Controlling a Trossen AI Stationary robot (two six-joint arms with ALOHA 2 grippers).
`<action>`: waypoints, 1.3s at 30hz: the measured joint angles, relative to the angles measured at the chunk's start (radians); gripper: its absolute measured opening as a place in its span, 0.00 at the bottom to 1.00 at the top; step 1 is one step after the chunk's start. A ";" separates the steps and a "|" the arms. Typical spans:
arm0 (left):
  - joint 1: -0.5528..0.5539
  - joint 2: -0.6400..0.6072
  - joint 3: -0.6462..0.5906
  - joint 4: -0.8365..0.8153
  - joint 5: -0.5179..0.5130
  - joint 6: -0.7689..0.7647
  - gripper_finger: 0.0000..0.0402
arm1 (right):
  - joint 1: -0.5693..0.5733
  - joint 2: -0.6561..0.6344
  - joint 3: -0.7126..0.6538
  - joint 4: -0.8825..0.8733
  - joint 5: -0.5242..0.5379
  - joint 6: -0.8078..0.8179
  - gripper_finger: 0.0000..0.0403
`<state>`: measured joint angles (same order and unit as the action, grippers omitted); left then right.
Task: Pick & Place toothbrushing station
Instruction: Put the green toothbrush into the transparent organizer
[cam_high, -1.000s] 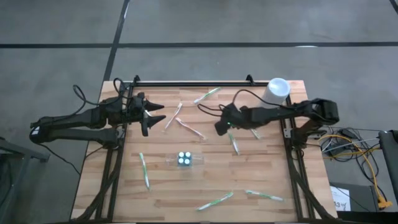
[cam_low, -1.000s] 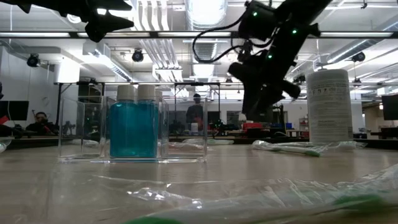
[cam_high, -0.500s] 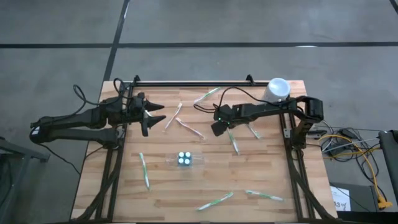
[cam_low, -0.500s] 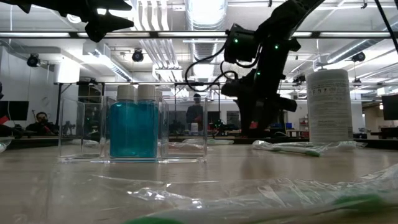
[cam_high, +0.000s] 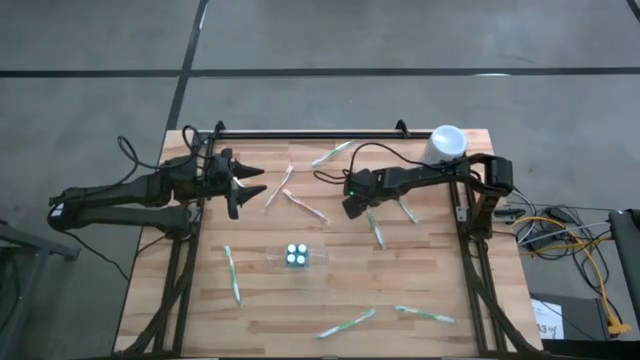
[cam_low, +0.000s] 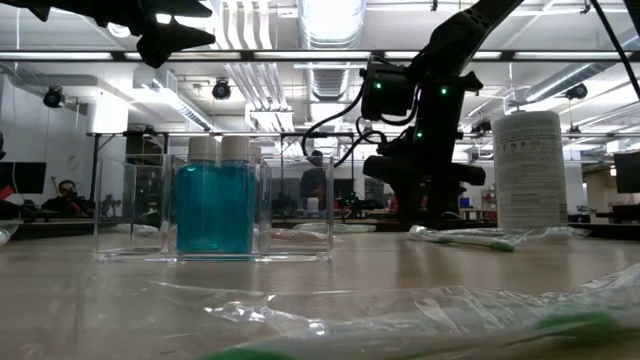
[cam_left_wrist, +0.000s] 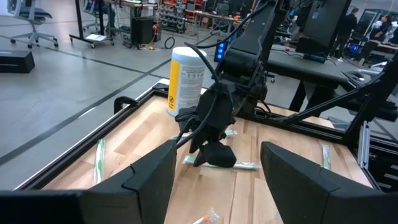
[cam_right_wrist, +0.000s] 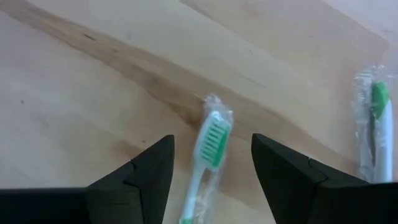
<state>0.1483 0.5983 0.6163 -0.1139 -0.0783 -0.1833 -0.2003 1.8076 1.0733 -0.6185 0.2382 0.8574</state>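
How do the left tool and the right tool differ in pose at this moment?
The left tool hangs high above the table's left side, over no toothbrush. The right tool is low near the table's middle, its open fingers straddling a wrapped green toothbrush. Both are open and hold nothing.

The wooden counter (cam_high: 260, 300) carries a clear organizer (cam_high: 298, 257) near its middle, with four white-capped bottles of blue liquid (cam_low: 212, 195) standing inside. Wrapped green toothbrushes lie scattered flat around it — three beyond it and to its right (cam_high: 376, 229), one to its left (cam_high: 232, 273), two nearer the front edge (cam_high: 347, 322). A white canister (cam_high: 444, 145) stands upright at the far right corner, well apart from the organizer.
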 joint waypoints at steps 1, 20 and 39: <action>0.000 0.000 0.000 0.000 0.000 0.000 0.60 | 0.000 0.003 0.000 0.006 0.000 0.000 0.52; 0.000 0.000 0.000 0.000 0.001 0.000 0.60 | -0.006 0.011 -0.030 0.054 -0.009 0.051 0.42; 0.000 0.000 0.000 0.000 0.005 0.000 0.60 | -0.006 0.009 -0.056 0.084 -0.008 0.048 0.24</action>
<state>0.1485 0.5983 0.6163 -0.1139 -0.0731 -0.1833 -0.2058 1.8168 1.0172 -0.5346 0.2299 0.9054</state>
